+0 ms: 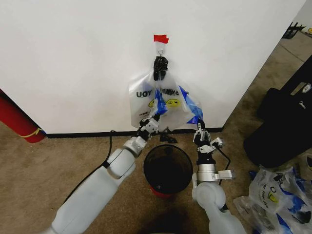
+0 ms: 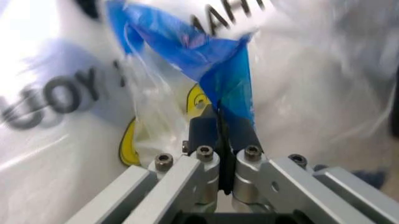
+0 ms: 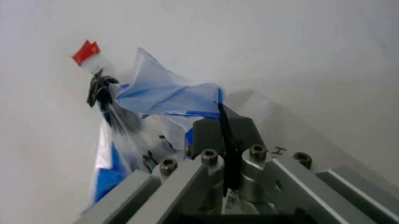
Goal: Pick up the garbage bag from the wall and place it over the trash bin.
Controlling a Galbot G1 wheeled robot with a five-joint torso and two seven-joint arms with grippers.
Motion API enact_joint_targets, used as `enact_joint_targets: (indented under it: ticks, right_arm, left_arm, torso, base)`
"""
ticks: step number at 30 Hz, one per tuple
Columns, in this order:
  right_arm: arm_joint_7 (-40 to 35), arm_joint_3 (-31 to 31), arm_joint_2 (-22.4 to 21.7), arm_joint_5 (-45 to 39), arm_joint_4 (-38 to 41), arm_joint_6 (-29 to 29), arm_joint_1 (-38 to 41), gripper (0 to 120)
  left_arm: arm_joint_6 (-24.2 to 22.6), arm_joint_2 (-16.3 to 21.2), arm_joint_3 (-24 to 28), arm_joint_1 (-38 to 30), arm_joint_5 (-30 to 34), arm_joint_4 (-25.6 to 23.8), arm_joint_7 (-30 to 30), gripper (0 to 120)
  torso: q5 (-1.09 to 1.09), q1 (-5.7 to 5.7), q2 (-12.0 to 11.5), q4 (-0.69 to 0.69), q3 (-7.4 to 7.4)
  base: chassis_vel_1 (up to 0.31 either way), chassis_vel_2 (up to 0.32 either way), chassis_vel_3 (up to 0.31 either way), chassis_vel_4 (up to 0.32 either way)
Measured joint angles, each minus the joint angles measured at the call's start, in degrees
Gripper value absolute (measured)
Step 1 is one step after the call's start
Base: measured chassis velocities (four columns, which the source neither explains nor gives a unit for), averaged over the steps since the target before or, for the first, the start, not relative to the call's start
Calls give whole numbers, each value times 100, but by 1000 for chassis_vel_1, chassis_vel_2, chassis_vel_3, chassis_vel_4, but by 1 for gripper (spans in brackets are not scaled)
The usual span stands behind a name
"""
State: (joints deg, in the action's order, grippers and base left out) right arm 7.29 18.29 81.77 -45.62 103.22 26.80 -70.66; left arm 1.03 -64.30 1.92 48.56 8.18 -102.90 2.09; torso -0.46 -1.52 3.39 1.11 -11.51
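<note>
The garbage bag (image 1: 189, 106), thin translucent plastic with blue patches, hangs from a small hook (image 1: 160, 48) on the white wall (image 1: 73, 58), under a red tape strip (image 1: 161, 38). It bears dark lettering and a yellow smiley. My left gripper (image 1: 155, 119) is shut on a blue fold (image 2: 218, 70) at the bag's lower middle. My right gripper (image 1: 200, 127) is shut on the blue lower right corner (image 3: 162, 95). The black mesh trash bin (image 1: 168, 168) with a red base stands on the carpet between my arms, below the bag.
A big black case (image 1: 285, 122) stands on the right. More plastic bags (image 1: 273, 195) lie at the lower right. A red cylinder (image 1: 17, 122) leans by the wall on the left. A black baseboard (image 1: 87, 134) runs along the wall's foot.
</note>
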Motion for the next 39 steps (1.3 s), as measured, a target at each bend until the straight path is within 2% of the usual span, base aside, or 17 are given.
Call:
enact_joint_targets:
  ticks: [3, 7, 13, 19, 23, 30, 35, 39]
  right_arm:
    - [49, 38, -30, 11, -19, 18, -57, 0]
    - [106, 87, -40, 31, 26, 28, -153, 0]
    - [288, 199, -37, 138, 184, 55, -318, 0]
    - [517, 488, -113, 318, 471, 141, -699, 0]
    - [841, 836, -353, 688, 596, 359, -1137, 0]
    - [1095, 1124, -427, 1418, 594, 861, -1580, 0]
    - [1289, 1108, -382, 1618, 658, 1074, -1619, 0]
    - [1318, 991, -344, 1696, 1103, 1132, -1557, 0]
  left_arm:
    - [17, 26, -302, 391, 265, -295, -21, 0]
    - [94, 72, -623, 775, 295, -565, -16, 0]
    - [302, 158, -810, 1064, 262, -771, 12, 0]
    - [313, 352, -924, 1208, -344, -914, -5, 0]
    - [281, 486, -1285, 1697, -1053, -1011, 90, 0]
    - [5, 447, -1641, 2191, -1445, -1240, 281, 0]
    - [-36, 407, -1756, 2296, -1366, -1491, 385, 0]
    - [224, 303, -1914, 2443, -847, -2068, 489, 0]
  torso:
    - [-1, 0, 0, 0, 0]
    - [1, 0, 0, -2, 0]
    - [0, 0, 0, -1, 0]
    - [1, 0, 0, 2, 1]
    - [0, 0, 0, -2, 1]
    - [-1, 0, 0, -1, 0]
    - [1, 0, 0, 0, 0]
    - [0, 0, 0, -1, 0]
  base:
    - [0, 0, 0, 0]
    - [0, 0, 0, 0]
    - [0, 0, 0, 0]
    - [0, 0, 0, 0]
    - [0, 0, 0, 0]
    - [0, 0, 0, 0]
    - [0, 0, 0, 0]
    - [0, 0, 0, 0]
